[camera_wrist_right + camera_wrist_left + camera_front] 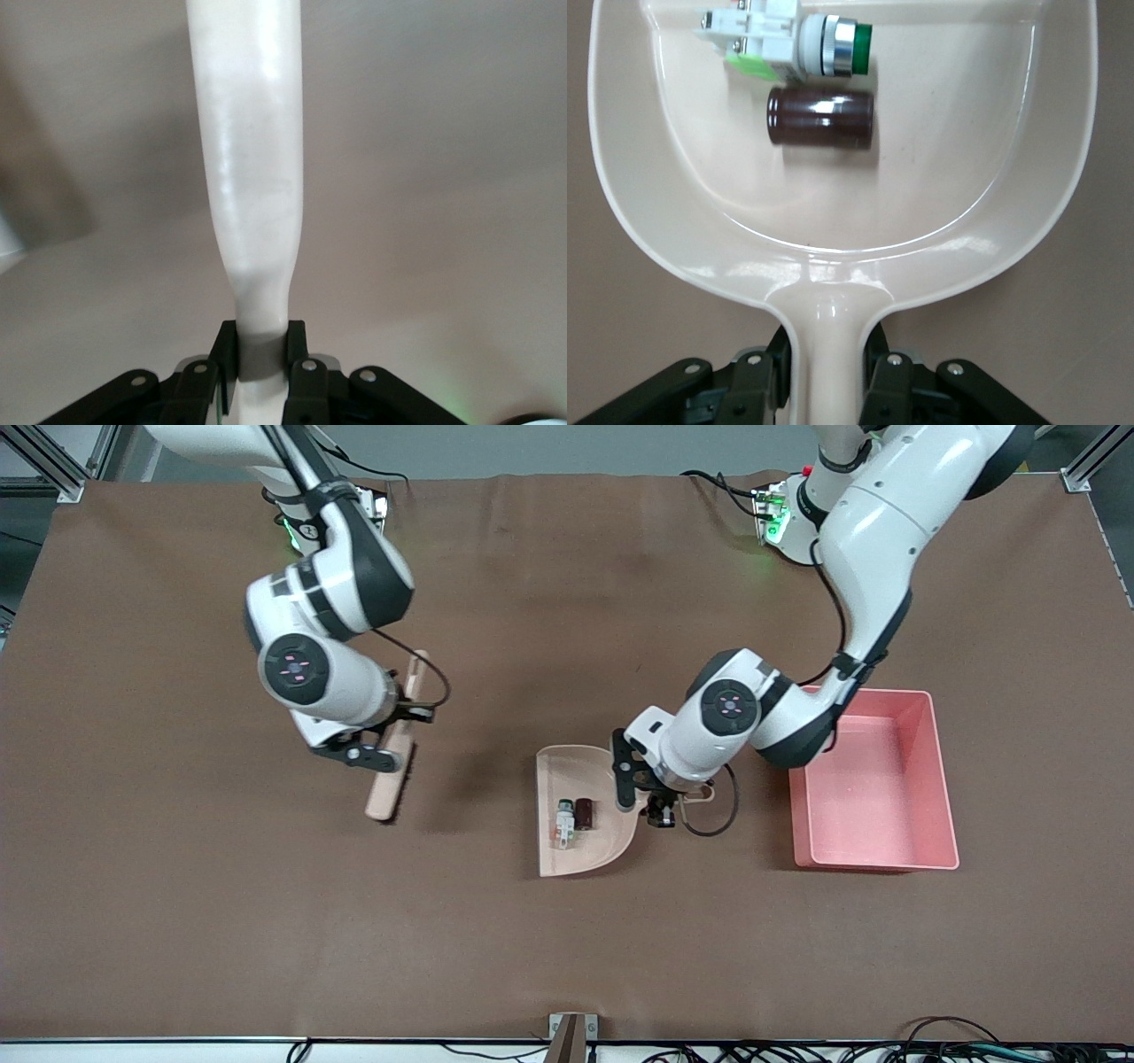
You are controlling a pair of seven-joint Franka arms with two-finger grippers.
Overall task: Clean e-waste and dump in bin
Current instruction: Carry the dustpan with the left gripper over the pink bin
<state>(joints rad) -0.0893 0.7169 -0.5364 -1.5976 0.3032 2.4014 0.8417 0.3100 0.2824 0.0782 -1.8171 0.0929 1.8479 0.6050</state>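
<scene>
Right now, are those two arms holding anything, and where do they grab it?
Yes. The left claw grips the dustpan by its handle; the right claw grips the brush by its handle.

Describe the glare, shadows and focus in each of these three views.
Front view: even light, soft shadow on the cloth beside the brush held by the right gripper. Left wrist view: sharp; bright glare streaks along the dustpan curve and on the maroon cylinder; the left gripper clamps the handle. Right wrist view: the brush handle looks washed out and soft, with its shadow on the cloth.
</scene>
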